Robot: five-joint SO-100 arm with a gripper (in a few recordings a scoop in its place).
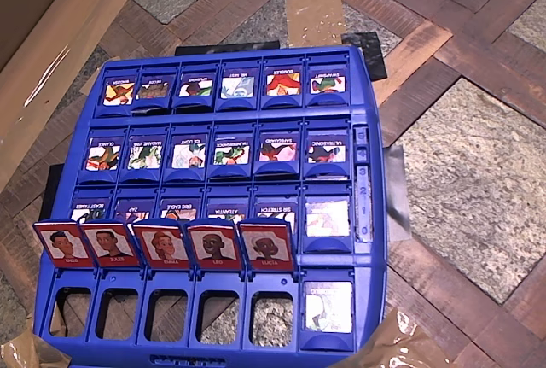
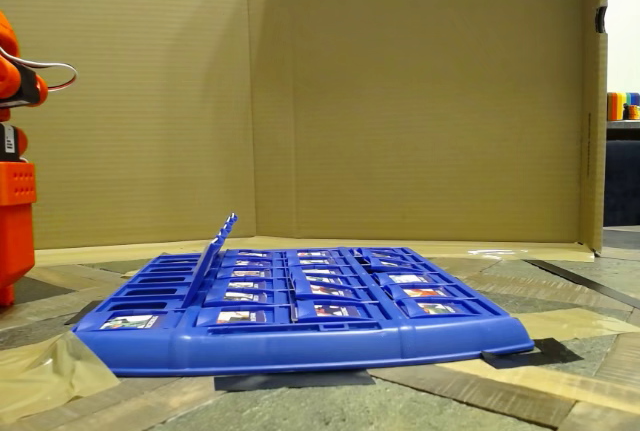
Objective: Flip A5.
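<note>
Approach not begun: the moustached man's tile [image 1: 164, 244] stood upright, well away from the arm [image 2: 14, 201], whose grip couldn't be told. The next move called for reaching over and tipping the tile flat.

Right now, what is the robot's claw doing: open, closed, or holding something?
Gripper: cannot be told; just the orange arm stands at the left edge of the fixed view, away from the board.

Blue board [image 1: 375, 240], red-framed tiles [image 1: 162, 243]

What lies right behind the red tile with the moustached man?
Behind the red tile, in the overhead view, a blue tile lies flat on the board. Its name strip and picture's top show; the rest is covered by the red tile.
</note>
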